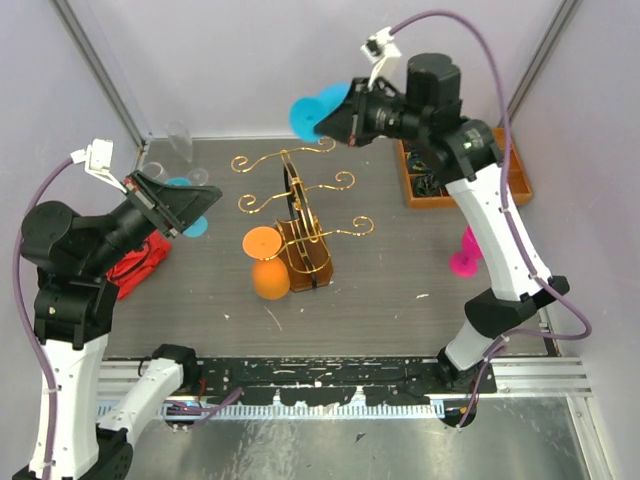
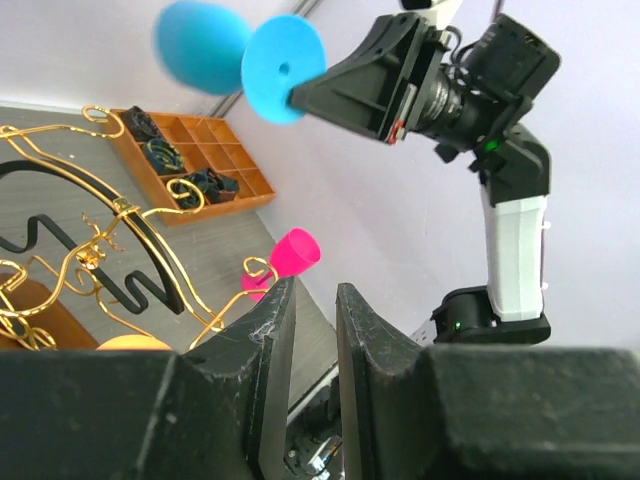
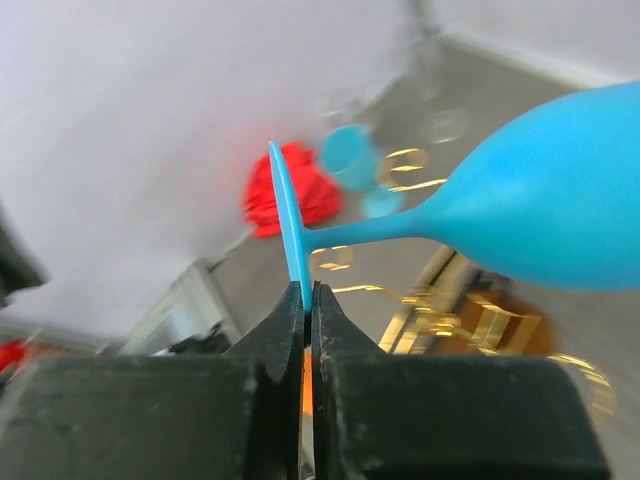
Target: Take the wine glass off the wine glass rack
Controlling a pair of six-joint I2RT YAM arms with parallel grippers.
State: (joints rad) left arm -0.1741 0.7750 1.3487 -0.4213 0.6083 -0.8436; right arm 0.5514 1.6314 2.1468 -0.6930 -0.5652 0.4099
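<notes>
R hand point(image 3: 306, 300) is clenched on the foot rim of the blue plastic wine glass point(image 3: 540, 215); all three views show that pinch. Top view: glass aloft over bench point(image 1: 400, 280) far edge, apart from gold wire wine glass rack point(image 1: 305, 245) mid-bench, orange wine glass point(image 1: 270, 278) at rack's near-left side. L wrist view: L hand point(image 2: 315, 330) released, fingers apart, nothing between.

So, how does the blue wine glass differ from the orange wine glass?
The blue wine glass is in the air, away from the rack; the orange wine glass is at the rack. The right tool pinches the blue glass's foot; no tool touches the orange glass. Both are opaque stemmed glasses.
</notes>
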